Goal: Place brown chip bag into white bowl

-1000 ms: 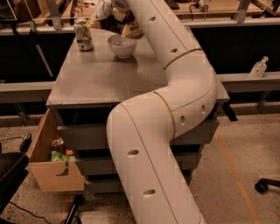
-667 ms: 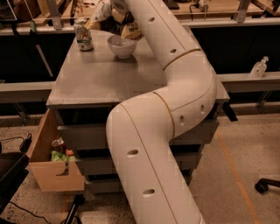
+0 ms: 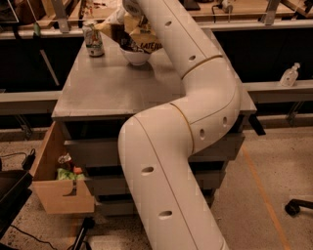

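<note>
Your gripper (image 3: 122, 12) hangs at the far end of the tabletop (image 3: 112, 83), over the white bowl (image 3: 135, 57). The arm hides it, so you cannot tell its grip. The brown chip bag (image 3: 142, 39) sits crumpled in the bowl's mouth and spills over the rim, apparently because it is wider than the bowl.

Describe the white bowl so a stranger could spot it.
Start at the grey table; look to its far edge, where the gripper hangs. The white bowl sits there under the brown chip bag, right of the drink can, and is the only round dish.
</note>
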`<action>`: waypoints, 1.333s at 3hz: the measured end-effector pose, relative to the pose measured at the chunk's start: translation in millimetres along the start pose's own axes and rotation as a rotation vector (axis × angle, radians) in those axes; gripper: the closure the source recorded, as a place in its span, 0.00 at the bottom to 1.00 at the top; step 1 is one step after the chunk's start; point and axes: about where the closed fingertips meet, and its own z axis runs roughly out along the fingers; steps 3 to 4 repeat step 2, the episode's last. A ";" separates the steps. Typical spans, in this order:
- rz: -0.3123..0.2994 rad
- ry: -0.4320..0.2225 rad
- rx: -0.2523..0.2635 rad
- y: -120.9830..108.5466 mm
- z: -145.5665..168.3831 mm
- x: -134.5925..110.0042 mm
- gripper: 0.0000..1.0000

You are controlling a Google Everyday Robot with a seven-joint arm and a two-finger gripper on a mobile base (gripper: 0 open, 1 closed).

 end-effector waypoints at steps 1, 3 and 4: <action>-0.001 0.003 -0.005 2.4 4.2 0.5 0.00; -0.001 0.003 -0.005 2.5 4.3 0.5 0.00; -0.001 0.003 -0.005 2.5 4.3 0.5 0.00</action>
